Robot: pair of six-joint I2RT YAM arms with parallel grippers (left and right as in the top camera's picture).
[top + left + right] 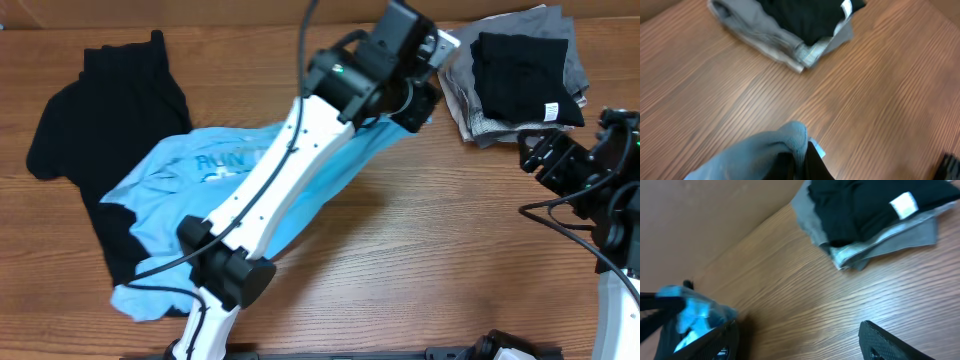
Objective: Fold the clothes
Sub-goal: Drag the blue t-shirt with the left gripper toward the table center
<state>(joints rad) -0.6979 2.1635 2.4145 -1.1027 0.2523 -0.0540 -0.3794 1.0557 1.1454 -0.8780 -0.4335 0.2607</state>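
1. Brown wood-grain desk [400, 250] fills all 3 views, and in the right wrist view a plain brown surface rises behind it.
2. We see the white left arm [280, 170] crossing the light blue T-shirt [190, 190]. It hides the shirt's middle, so we can read only "RUN" of the lettering.
3. The left claw [415, 110] is closed on a bunched fold of that shirt, close to the folded stack [520, 75]. In the left wrist view its dark fingers are blurred and cut off by the bottom edge.
4. The shirt is soft and smooth. It stretches in a taut band from the crumpled part at left-centre up to the claw.
5. The black garment [100, 110] is matte and wrinkled. It lies at the left, partly under the shirt, and we can make out only part of its outline.
6. The stack is grey cloth under a squarish black piece with a white tag, and it lies just inside the overhead view's top edge.
7. The right claw [535, 155] stands open and empty just beside the stack. Its own view shows only 2 blurred dark fingertips [885, 340].
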